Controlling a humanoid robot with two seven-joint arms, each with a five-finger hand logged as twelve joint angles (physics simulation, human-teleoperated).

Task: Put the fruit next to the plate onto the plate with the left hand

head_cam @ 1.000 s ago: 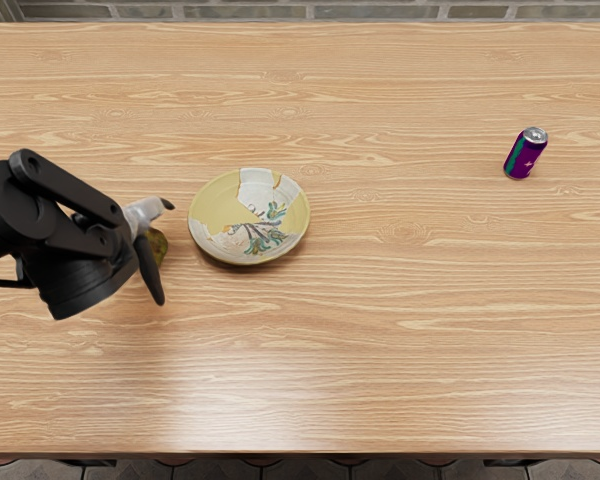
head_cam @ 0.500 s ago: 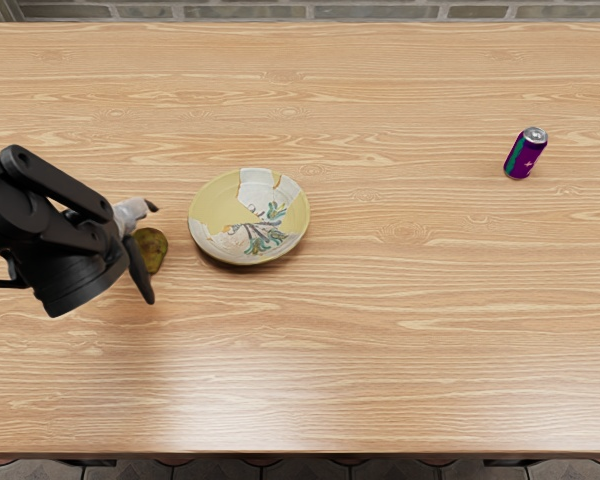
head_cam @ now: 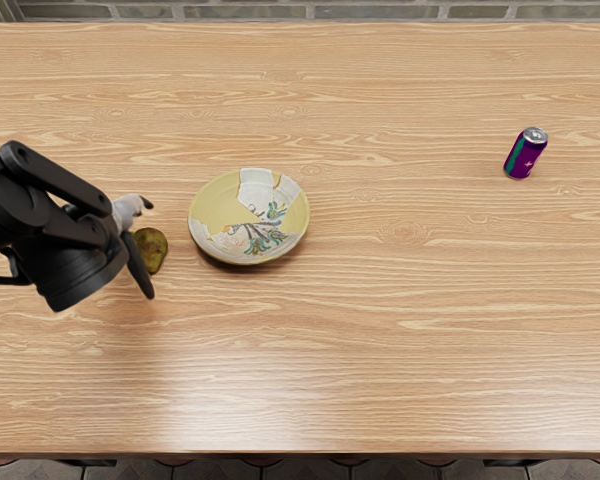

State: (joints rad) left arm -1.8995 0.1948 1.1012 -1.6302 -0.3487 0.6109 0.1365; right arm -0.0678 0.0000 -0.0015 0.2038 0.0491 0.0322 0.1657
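A small olive-brown fruit (head_cam: 152, 247) lies on the table just left of a yellow plate (head_cam: 295, 222) with a painted floral pattern. My left hand (head_cam: 132, 240) comes in from the left edge, black and bulky, right beside the fruit on its left. Its fingers (head_cam: 140, 274) are spread, one dark finger reaching down past the fruit's near side and a pale one (head_cam: 128, 207) above it. The hand holds nothing. The plate carries nothing. The right hand is out of view.
A purple soda can (head_cam: 525, 152) stands far to the right on the wooden table (head_cam: 380, 330). A tiled wall strip runs along the table's far edge.
My left hand has drawn back to the left, uncovering the fruit, which stays where it lay. The plate and can have not moved.
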